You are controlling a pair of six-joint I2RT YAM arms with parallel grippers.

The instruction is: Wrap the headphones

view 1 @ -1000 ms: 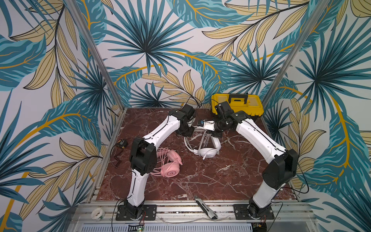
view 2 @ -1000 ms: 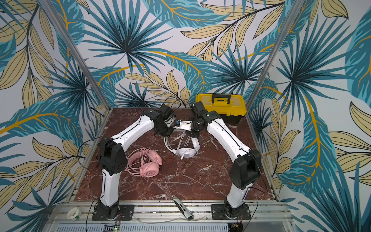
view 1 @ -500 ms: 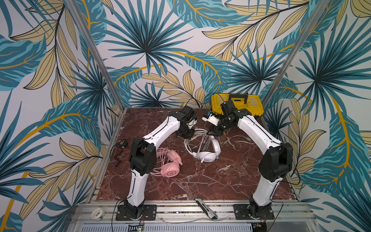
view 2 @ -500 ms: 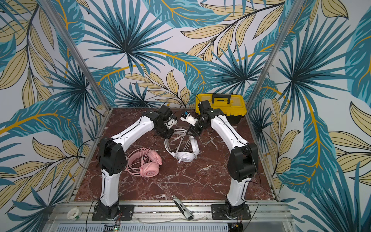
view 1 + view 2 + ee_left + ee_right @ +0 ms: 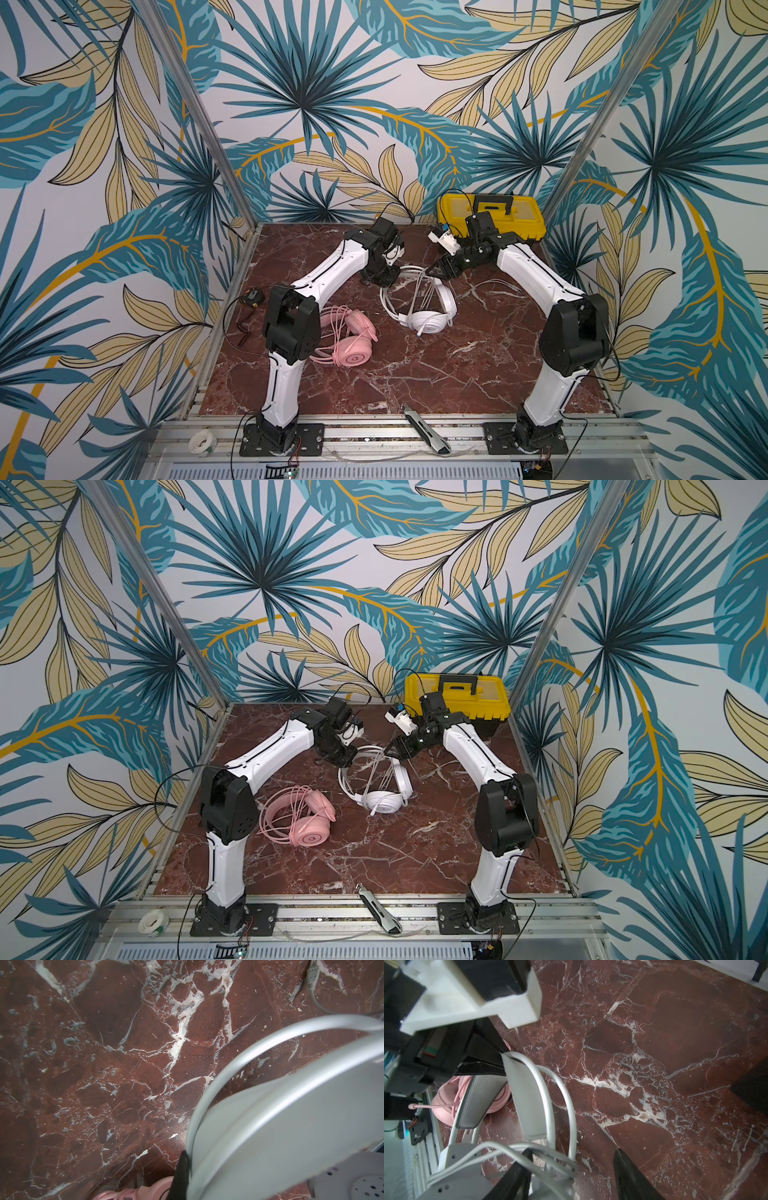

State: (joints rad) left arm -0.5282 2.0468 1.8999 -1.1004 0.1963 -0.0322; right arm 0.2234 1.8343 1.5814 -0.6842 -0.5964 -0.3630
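There: the left claw is pinched tight on the headband of the white headset, which sits toward the back middle of the marble table. The right claw hangs just over the band's other side, its 2 fingers spread wide with some of the white cable between them. Loops of the white cable brush 1 finger. The pink headset lies by the left arm's elbow, with its cord coiled on it.

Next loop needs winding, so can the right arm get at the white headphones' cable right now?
Probably yes: the right gripper is open right beside the cable strands on the white headphones, with nothing between them.
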